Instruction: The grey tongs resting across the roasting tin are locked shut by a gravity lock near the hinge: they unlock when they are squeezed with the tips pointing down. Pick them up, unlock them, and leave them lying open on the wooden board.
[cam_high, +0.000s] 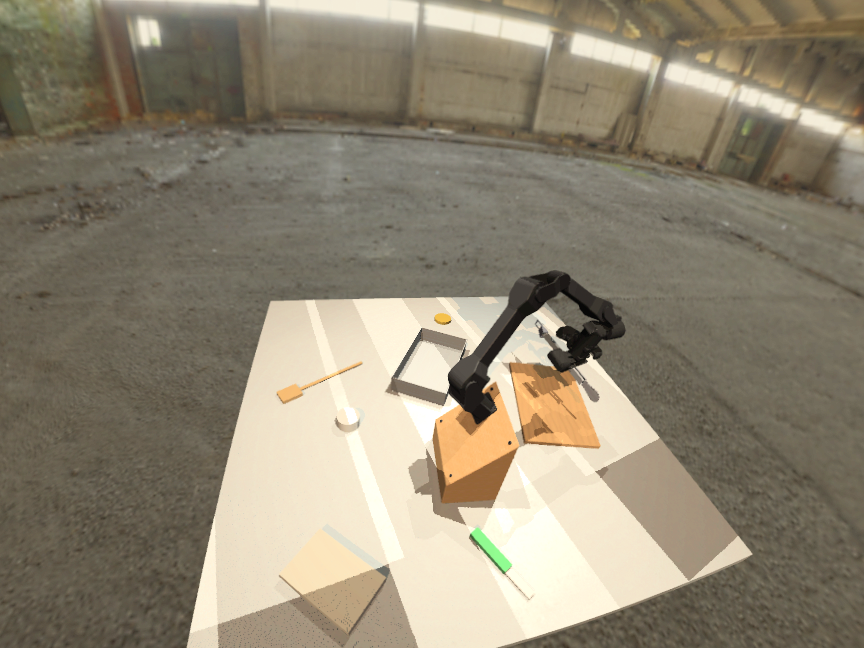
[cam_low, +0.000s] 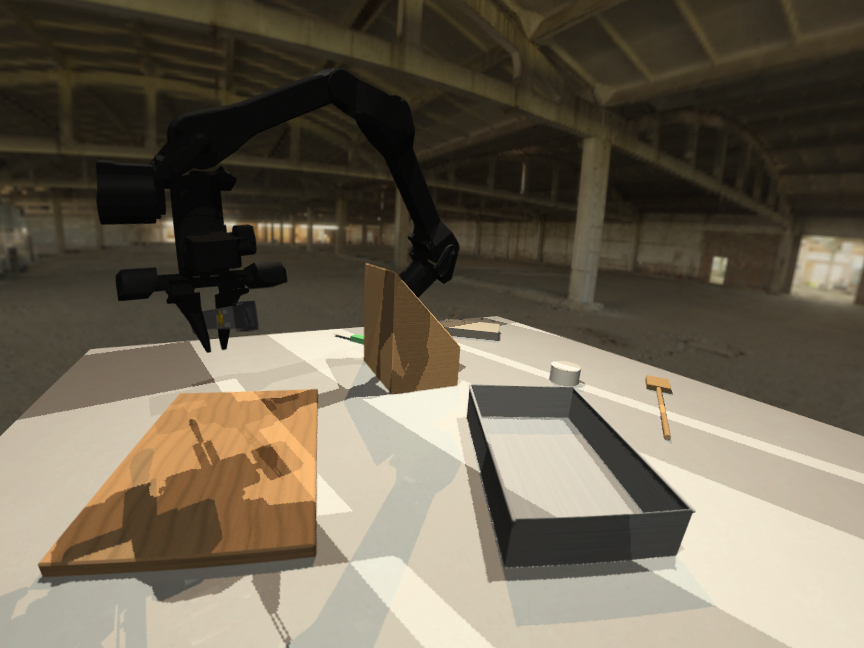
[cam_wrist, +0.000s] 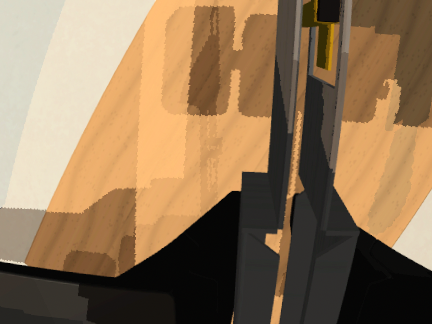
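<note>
Going left to right from above: pale square slab near the corner, wooden paddle, small white tub; none looks part of the job. Roasting tin next, no tongs across it: pick-up done. Yellow disc beyond it. Wooden block by the arm's foot, green-handled tool on the near side. Wooden board at right, tongs not laid on it. Grey tongs held in the air, gripper clamped on them. They look nearer level than tips-down. Legs close together in the wrist view, yellow piece between; probably locked, though the catch can't be confirmed. Left, if so: tips down, squeeze, then lay them open on the board. Brands, labels: none seen on tongs, tin or tool; no writing readable anywhere.
</note>
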